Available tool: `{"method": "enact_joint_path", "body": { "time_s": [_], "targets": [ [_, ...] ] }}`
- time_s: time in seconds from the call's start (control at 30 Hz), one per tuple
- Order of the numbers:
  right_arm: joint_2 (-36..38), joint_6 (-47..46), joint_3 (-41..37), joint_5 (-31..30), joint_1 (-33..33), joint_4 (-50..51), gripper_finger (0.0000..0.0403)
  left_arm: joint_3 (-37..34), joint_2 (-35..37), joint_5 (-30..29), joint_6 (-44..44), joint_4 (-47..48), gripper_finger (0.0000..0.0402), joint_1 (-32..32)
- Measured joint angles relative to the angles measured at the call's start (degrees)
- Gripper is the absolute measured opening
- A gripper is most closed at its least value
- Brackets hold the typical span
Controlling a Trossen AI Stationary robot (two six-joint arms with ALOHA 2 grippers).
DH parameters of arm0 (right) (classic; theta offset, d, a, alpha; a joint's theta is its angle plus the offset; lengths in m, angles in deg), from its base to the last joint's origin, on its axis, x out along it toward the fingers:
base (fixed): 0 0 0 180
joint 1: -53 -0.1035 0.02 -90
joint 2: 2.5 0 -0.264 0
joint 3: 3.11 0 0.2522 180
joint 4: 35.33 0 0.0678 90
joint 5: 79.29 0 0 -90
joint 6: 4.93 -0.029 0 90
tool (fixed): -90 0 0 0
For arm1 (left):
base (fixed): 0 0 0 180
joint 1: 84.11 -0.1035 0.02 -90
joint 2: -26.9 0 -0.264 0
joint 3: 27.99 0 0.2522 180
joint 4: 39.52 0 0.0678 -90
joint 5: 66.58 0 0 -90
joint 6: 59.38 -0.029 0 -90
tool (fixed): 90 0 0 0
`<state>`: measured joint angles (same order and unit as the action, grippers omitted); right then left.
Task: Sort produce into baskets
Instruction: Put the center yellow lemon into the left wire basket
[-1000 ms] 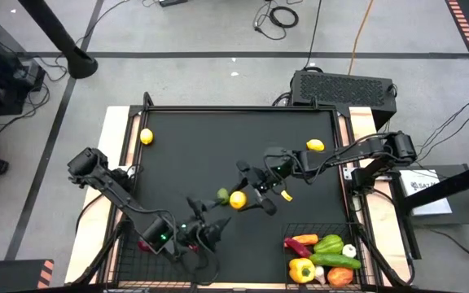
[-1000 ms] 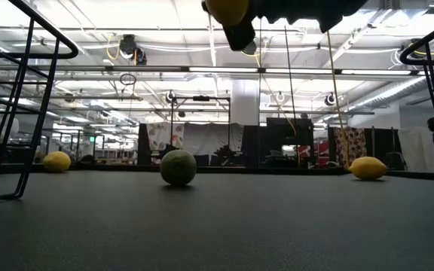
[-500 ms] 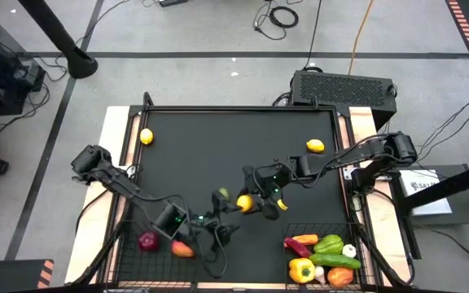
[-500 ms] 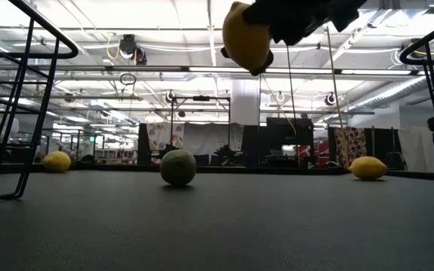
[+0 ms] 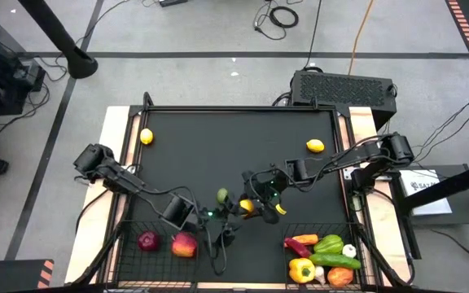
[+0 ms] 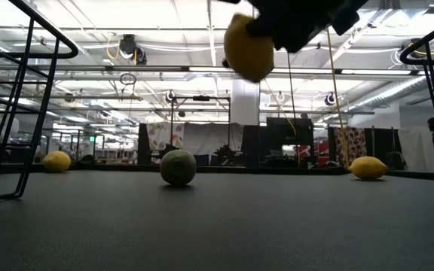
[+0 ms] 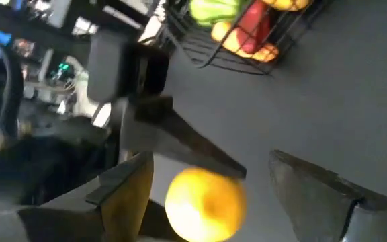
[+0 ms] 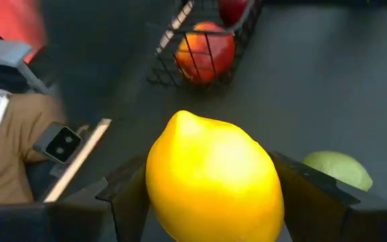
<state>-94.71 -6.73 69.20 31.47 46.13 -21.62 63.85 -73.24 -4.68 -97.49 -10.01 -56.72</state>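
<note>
The black table (image 5: 218,138) carries two wire baskets: the left basket (image 5: 129,244) holds an apple (image 5: 184,244) and an onion (image 5: 147,241), the right basket (image 5: 357,236) holds the vegetables (image 5: 322,259). The right gripper (image 5: 255,205) pinches a lemon (image 5: 247,206) and holds it in the air above the table's middle. The left gripper (image 5: 222,218), its fingers spread and empty, waits just beside it, near the lime (image 5: 221,195). The step seems to be a handover of the lemon; next, probably, the left fingers must close around it before the right ones release. Two other lemons (image 5: 146,137) lie at the far side.
</note>
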Motion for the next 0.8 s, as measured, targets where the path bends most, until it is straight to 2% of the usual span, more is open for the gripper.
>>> {"method": "enact_joint_path", "body": {
  "time_s": [0.33,0.47,0.8],
  "targets": [
    [-2.18,0.77,-0.01,0.10,0.00,-1.40,0.0263,-0.01,-1.39,4.66,-4.43,3.98,0.0301,-3.43],
    [-2.29,0.88,-0.01,0.12,0.00,-1.85,0.0263,-0.01,-1.56,8.28,-5.93,4.34,0.0301,-4.81],
    [-2.29,0.80,-0.14,0.07,0.04,-0.93,0.0263,0.03,-4.11,7.23,-11.06,5.32,0.0301,-6.24]
  ]
}}
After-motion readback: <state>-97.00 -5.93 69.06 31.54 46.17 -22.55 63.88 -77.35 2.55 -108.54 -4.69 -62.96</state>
